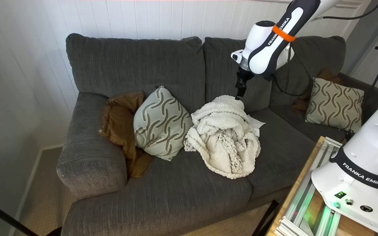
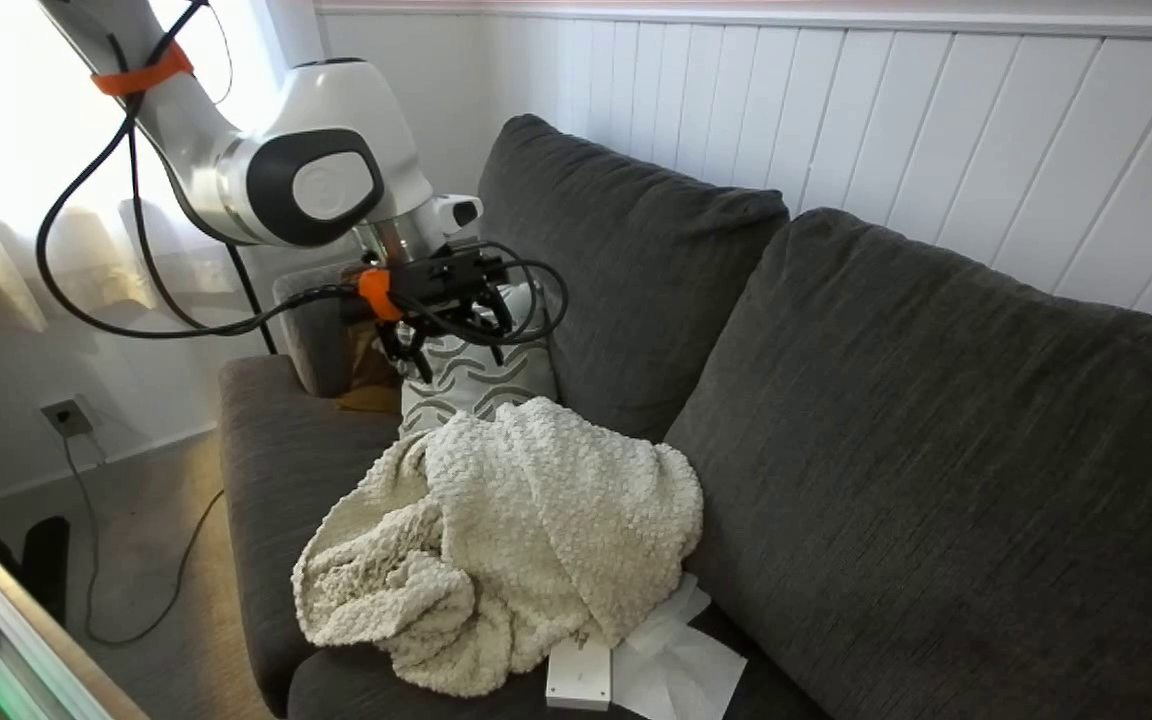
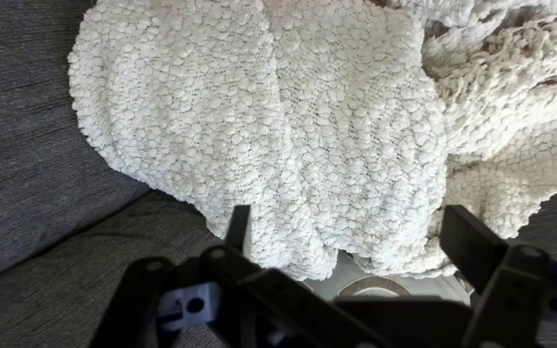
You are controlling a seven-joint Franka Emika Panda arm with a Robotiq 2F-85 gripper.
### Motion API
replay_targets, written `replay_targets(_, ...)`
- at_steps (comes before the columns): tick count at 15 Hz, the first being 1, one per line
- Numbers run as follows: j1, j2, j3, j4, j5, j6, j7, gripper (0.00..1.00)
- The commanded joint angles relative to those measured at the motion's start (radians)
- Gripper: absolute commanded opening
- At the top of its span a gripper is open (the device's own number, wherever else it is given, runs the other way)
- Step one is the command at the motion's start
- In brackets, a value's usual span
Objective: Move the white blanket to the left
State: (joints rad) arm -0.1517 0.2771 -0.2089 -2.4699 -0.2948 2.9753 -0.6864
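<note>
The white blanket lies bunched on the grey sofa seat, in both exterior views (image 1: 223, 118) (image 2: 556, 500). In the wrist view, its knobbly folds (image 3: 278, 121) fill much of the picture. My gripper shows in both exterior views (image 1: 239, 95) (image 2: 462, 368) above the blanket's edge near the backrest and the patterned pillow. It is open and holds nothing. In the wrist view, its two fingers (image 3: 348, 217) are wide apart, with the blanket's edge showing between and beyond them. In an exterior view, a gap shows between the fingertips and the blanket. The blanket's underside is hidden.
A patterned pillow (image 1: 162, 123) and a brown cloth (image 1: 120, 124) lie beside the sofa's armrest (image 1: 92, 154). A white box (image 2: 579, 675) and white paper (image 2: 681, 670) lie partly under the blanket. Another patterned pillow (image 1: 335, 103) sits further along. The backrest (image 1: 136, 65) rises behind.
</note>
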Motion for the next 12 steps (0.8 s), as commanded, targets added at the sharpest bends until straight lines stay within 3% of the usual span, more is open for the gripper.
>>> replay_targets(1,-0.064,0.02,0.073,0.017,0.025,-0.015,-0.026,1.0)
replay_targets(2,-0.008,0.075,-0.002,0.061,-0.045,0.013,0.053,1.0)
replay_targets(5,-0.026,0.159,0.028,0.109,-0.041,0.039,0.052,1.0)
replay_targets(7,0.007,0.233,-0.013,0.158,-0.079,0.073,0.078,1.0)
replay_targets(12,0.013,0.397,-0.022,0.266,-0.092,0.154,0.097,1.0)
